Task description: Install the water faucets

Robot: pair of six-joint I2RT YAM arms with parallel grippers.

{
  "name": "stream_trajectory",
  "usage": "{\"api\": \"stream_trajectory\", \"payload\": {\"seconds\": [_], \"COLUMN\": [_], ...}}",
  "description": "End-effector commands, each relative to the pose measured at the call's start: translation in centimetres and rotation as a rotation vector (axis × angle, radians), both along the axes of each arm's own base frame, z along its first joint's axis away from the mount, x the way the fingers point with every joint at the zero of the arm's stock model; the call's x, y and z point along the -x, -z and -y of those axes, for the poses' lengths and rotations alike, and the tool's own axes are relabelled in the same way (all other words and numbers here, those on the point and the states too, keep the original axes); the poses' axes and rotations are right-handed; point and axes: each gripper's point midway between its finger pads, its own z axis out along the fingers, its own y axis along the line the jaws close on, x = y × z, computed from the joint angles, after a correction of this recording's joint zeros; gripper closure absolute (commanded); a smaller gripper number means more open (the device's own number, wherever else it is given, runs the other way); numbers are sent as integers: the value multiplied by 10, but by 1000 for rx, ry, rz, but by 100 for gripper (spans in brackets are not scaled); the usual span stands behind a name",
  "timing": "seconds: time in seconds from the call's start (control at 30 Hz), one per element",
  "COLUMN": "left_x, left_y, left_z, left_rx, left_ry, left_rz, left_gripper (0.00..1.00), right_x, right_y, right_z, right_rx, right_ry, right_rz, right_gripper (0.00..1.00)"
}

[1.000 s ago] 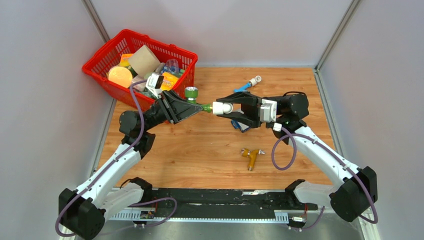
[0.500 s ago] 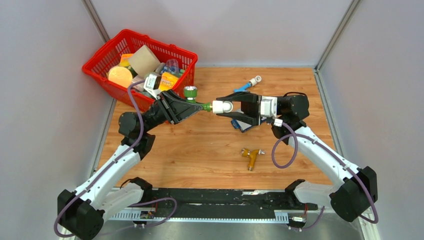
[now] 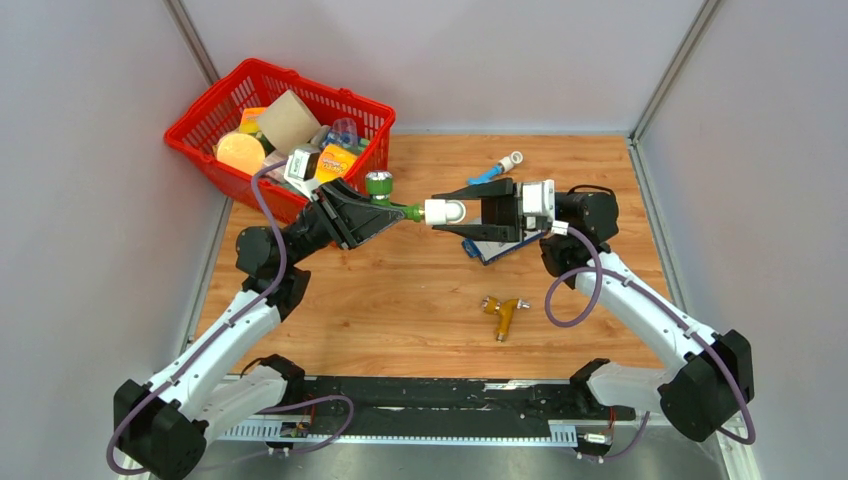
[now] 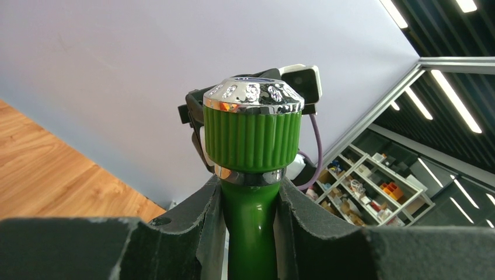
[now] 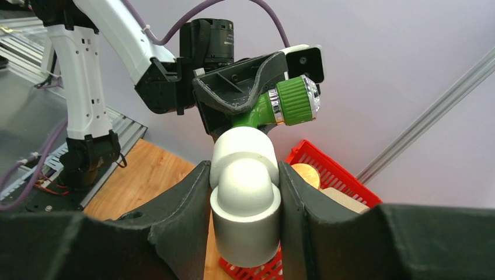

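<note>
My left gripper (image 3: 385,213) is shut on the green faucet (image 3: 393,208), held in the air above the table; its ribbed green knob with a chrome cap (image 4: 253,125) fills the left wrist view. My right gripper (image 3: 462,214) is shut on a white elbow pipe fitting (image 3: 444,212), which meets the green faucet's end (image 5: 257,112) in the right wrist view. The orange-yellow faucet (image 3: 503,311) lies on the table near the right arm. The blue faucet (image 3: 492,173), joined to a white fitting (image 3: 512,159), lies at the back.
A red basket (image 3: 205,108) full of mixed items stands at the back left, just behind my left gripper. A flat packet (image 3: 492,251) lies on the wooden table under my right gripper. Grey walls close the sides and back.
Both grippers stay joined at the faucet and fitting. My right wrist has rolled and its body shifted slightly; my left wrist stayed almost still.
</note>
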Motion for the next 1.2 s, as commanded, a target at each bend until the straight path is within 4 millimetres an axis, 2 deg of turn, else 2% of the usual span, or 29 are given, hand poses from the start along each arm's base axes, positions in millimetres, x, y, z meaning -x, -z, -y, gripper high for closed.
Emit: {"api": "stream_trajectory", "payload": {"seconds": [0.0, 0.33, 0.73, 1.17], "left_x": [20, 21, 21, 22], "left_y": [-10, -9, -5, 2], "left_z": [1, 2, 3, 5], "left_rx": [5, 3, -17, -52], "left_ry": [42, 32, 16, -10], "left_rz": [104, 125, 176, 276], "left_gripper": [100, 100, 100, 100], "right_x": [0, -10, -12, -29], "right_y": [-3, -6, -6, 3], "right_z": [-5, -5, -9, -15], "right_rx": [5, -15, 15, 24], "right_ry": [-29, 2, -34, -31], "right_rz": [-109, -255, -427, -743], "right_gripper": [100, 100, 100, 100]}}
